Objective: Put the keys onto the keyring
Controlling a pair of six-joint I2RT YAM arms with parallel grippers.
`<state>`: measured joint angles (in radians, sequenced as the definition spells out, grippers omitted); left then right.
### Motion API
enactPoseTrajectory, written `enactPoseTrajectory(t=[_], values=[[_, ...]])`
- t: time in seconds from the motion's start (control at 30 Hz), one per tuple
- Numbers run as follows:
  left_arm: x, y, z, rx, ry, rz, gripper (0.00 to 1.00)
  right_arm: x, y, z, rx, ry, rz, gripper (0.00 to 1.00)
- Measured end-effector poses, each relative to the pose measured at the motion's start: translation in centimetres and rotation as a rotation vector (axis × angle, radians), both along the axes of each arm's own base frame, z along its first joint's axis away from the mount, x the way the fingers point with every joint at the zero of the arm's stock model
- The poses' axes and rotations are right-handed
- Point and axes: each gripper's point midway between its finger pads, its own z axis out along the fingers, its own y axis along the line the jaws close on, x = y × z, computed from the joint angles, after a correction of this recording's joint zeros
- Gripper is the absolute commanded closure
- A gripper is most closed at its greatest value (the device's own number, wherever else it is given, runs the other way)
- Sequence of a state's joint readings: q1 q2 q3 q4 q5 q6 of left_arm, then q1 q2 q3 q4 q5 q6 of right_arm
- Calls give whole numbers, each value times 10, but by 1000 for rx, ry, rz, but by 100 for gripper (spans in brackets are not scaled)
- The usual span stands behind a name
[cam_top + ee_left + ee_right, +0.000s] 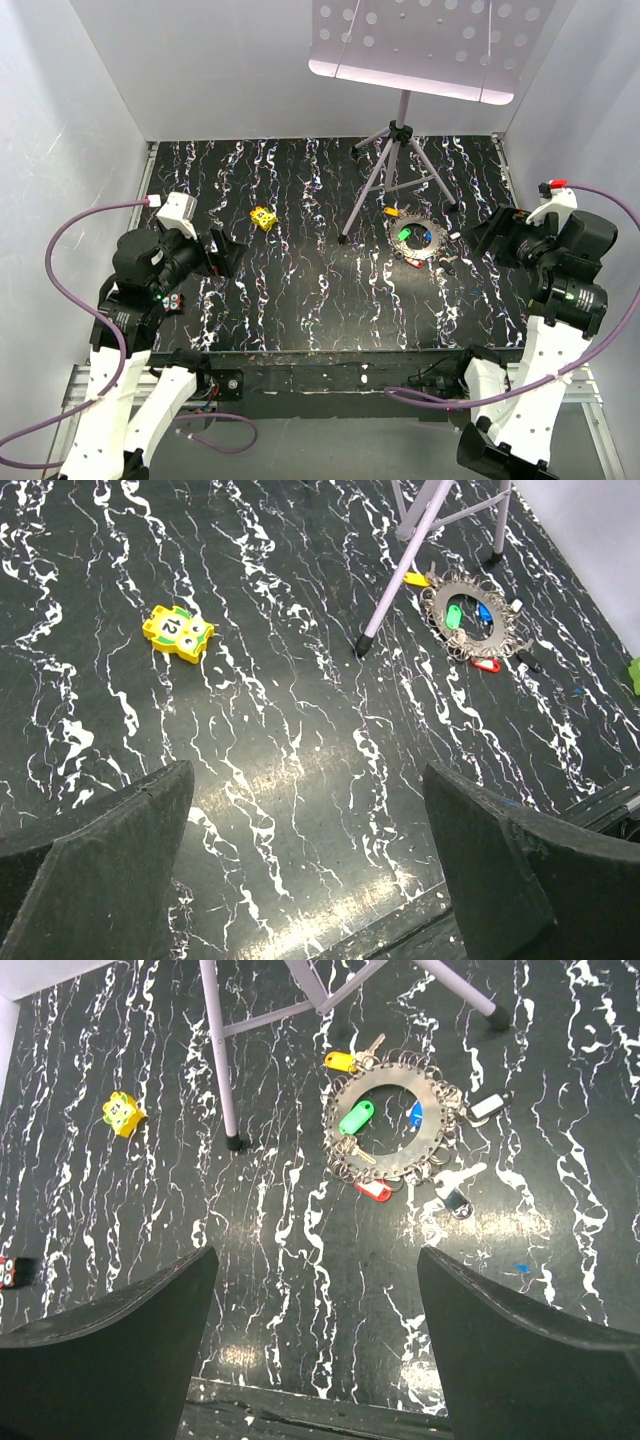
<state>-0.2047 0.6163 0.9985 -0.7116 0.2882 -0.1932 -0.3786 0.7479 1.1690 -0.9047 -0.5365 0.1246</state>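
Note:
The keyring [437,247] is a silvery ring lying flat on the dark marbled table, right of centre, with small wire loops around its rim. Keys lie in and around it: a green key [355,1118] and a blue key [416,1112] inside the keyring [390,1070], an orange-yellow key [340,1061] at its far side, and a red key [374,1189] at its near side. My left gripper [225,255] hovers open far to the left, empty [307,780]. Just right of the ring, my right gripper [485,235] is also open and empty [318,1260].
A grey tripod stand [400,130] carrying a perforated white plate [420,40] straddles the back of the table; one foot [234,1143] rests left of the ring. A yellow block [263,218] lies left of centre. White walls enclose three sides.

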Motion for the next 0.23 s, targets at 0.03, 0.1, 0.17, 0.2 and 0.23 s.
enactPoseTrajectory(t=[0.03,0.1,0.17,0.2,0.23], values=[[0,0,-2,1,4,2,2,0,-1,1,-3,-5,-4,11],[1,1,-4,5,12,8,2,-1,-2,3,-11,-16,-12,12],[2,2,-4,8,11,11,2,0,-3,5,-17,-26,-17,11],[2,2,-4,9,10,13,2,1,-3,5,-18,-29,-19,11],[2,2,-4,10,9,13,2,1,-3,6,-17,-32,-19,11]])
